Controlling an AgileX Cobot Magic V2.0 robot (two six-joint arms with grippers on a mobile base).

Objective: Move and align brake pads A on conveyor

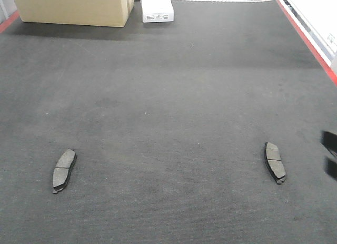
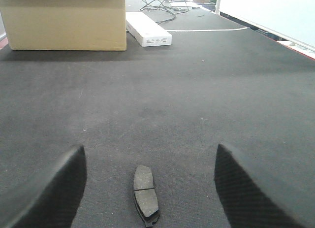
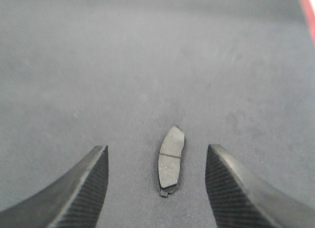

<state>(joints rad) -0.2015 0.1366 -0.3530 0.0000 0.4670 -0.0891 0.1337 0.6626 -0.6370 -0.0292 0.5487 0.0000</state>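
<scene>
Two brake pads lie flat on the dark grey conveyor belt (image 1: 168, 96), well apart from each other and both towards the near end of the front view. The left brake pad (image 1: 64, 171) sits at the left side with its far end leaning a little to the right, and the right brake pad (image 1: 275, 162) sits at the right side with its far end leaning a little to the left. Each shows a groove across its middle and a darker plate underneath. The left gripper (image 2: 148, 149) is wide open and holds nothing; its two dark fingers (image 2: 54, 193) stand far apart above the belt, and the left brake pad (image 2: 145, 192) lies on the felt in the gap between them, touching neither. The right gripper (image 3: 156, 149) is also spread wide and empty, with the right brake pad (image 3: 171, 160) lying lengthwise between its fingers (image 3: 246, 193), clear of both. In the front view only a dark sliver of the right gripper (image 1: 330, 154) shows at the right border, just beside the right pad. At the far end of the belt stand a cardboard box (image 1: 73, 7) and, just to its right, a white box (image 1: 156, 7). The red frame edge (image 1: 308, 41) runs along the belt's right side
</scene>
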